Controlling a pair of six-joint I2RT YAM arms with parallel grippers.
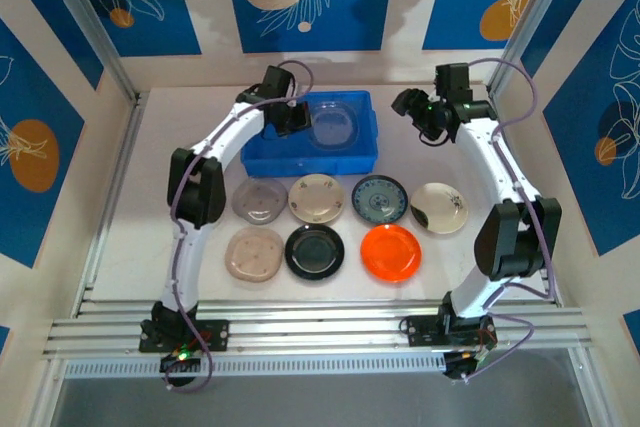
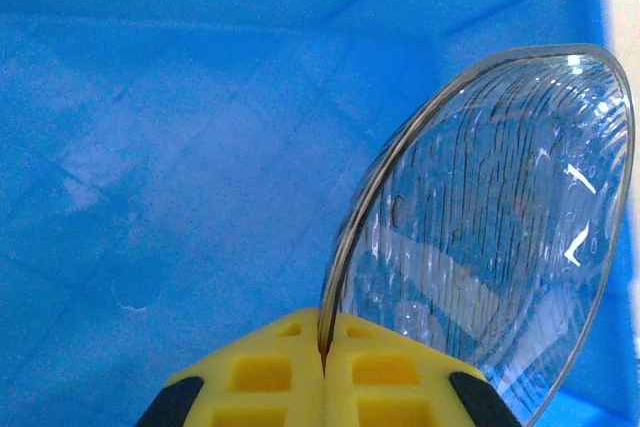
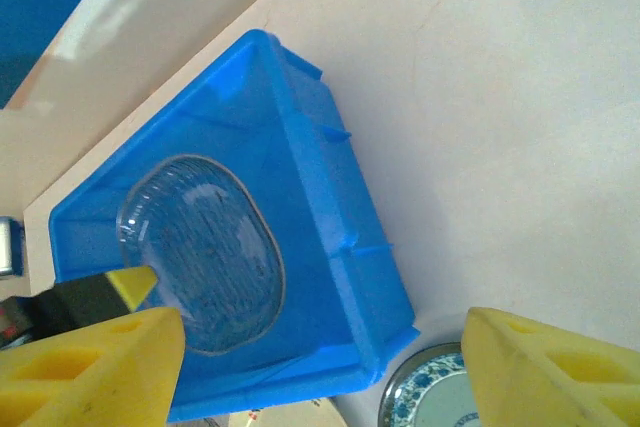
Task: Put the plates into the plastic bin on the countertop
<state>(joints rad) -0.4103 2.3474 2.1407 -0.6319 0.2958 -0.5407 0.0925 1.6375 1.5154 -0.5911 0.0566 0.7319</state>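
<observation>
Clear plate hangs inside the plastic bin, its rim pinched by my left gripper, while my right gripper stands spread and empty beside the bin; I judge this the drop-off, next needing a gentle release.

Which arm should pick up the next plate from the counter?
Probably the right. The right pincer is open and empty beside the blue bin, close to the blue-patterned plate. The left pincer is shut on the clear plate over the bin.
</observation>
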